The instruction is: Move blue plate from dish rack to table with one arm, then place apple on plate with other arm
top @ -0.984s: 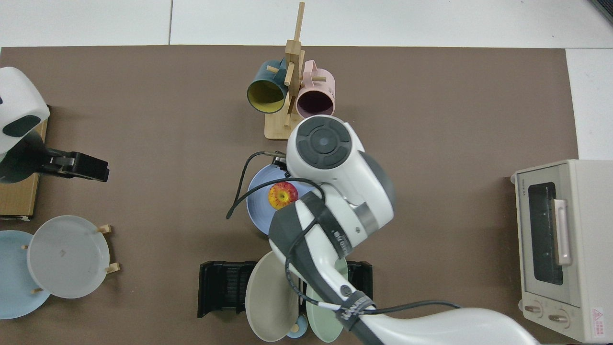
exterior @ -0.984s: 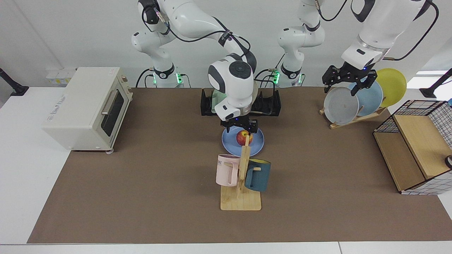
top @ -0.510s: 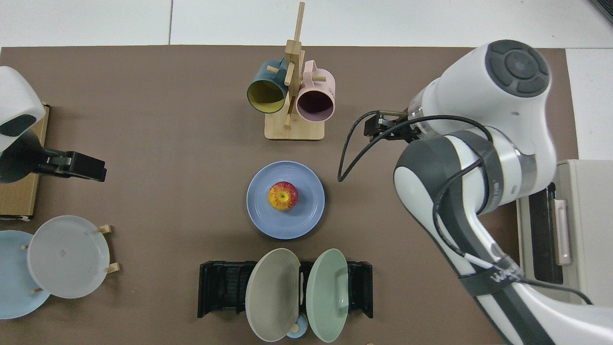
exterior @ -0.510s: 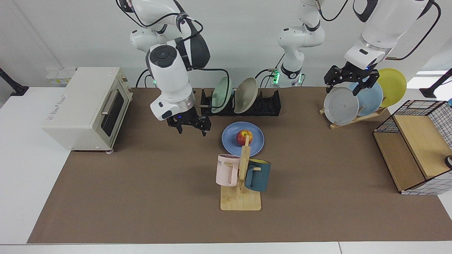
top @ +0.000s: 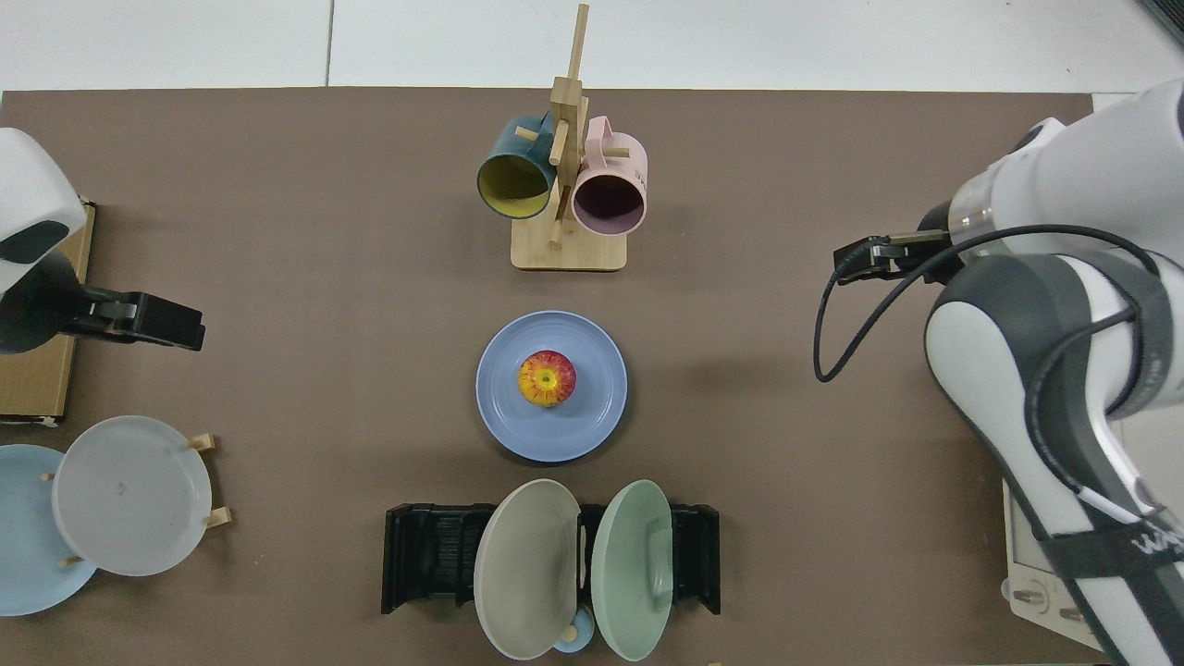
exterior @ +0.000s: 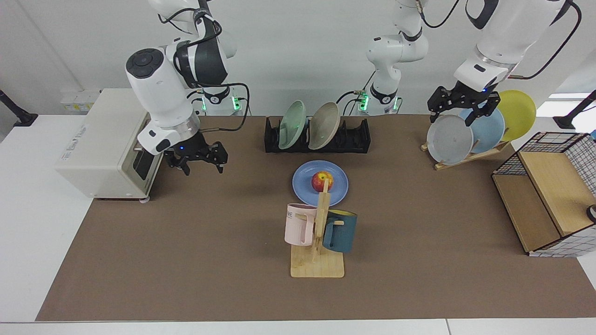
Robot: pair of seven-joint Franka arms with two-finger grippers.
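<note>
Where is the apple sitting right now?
The apple sits near the middle of the blue plate, which lies flat on the table at the centre of the facing view, between the dish rack and the wooden mug stand.

The right arm is bent down from its base, wrist pointing downward, with the right gripper held above the table, its fingers spread apart and empty. The left arm is raised and angled down, with the left gripper hung in the air, its fingers likewise parted and nothing gripped between them.
</note>
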